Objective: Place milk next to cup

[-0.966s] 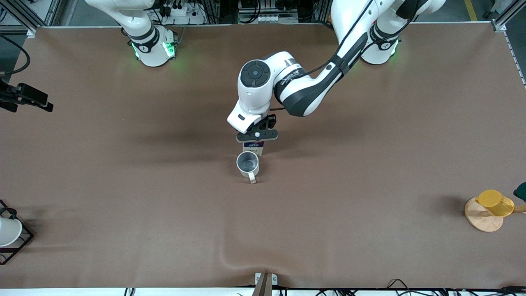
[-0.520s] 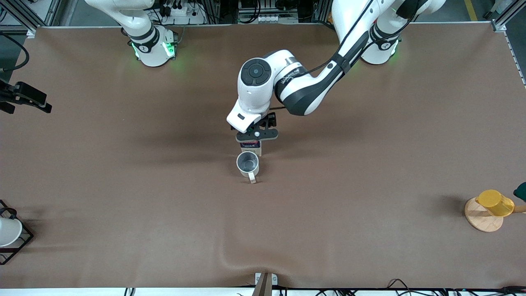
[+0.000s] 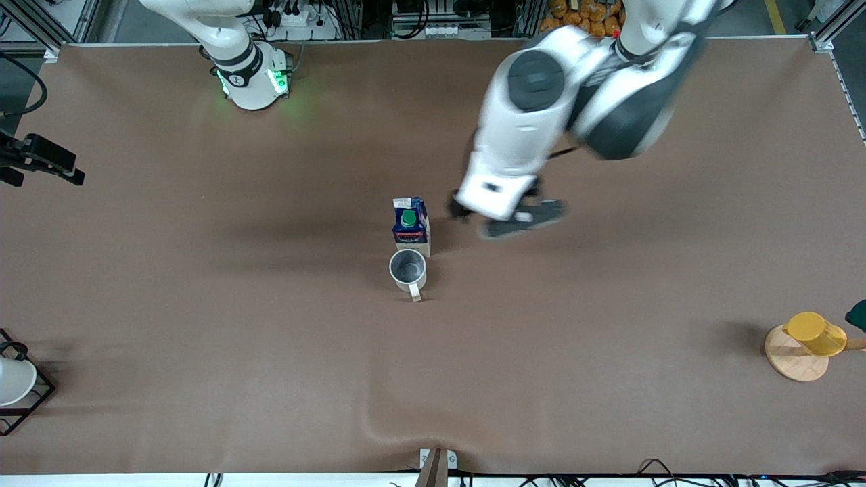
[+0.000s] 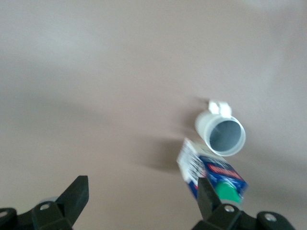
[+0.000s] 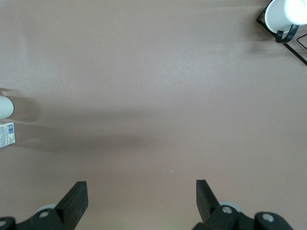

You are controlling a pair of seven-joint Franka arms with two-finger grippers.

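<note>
Standing milk (image 3: 411, 226) touching cup (image 3: 407, 268)

The left claw (image 3: 515, 220) is motion-blurred; the milk (image 5: 6, 134) and the cup (image 5: 5, 107) are cut by the right wrist view's edge.

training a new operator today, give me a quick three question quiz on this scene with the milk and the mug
1. True or false: the left pincer is clamped on the milk.
2. The milk stands: A) beside the cup, upright B) inside the cup C) tipped over on the table.
3. Fill in: the right pincer is ____.

Key: 1. false, it is open and off the carton. 2. A. 3. open, over bare table; that arm waits.
</note>
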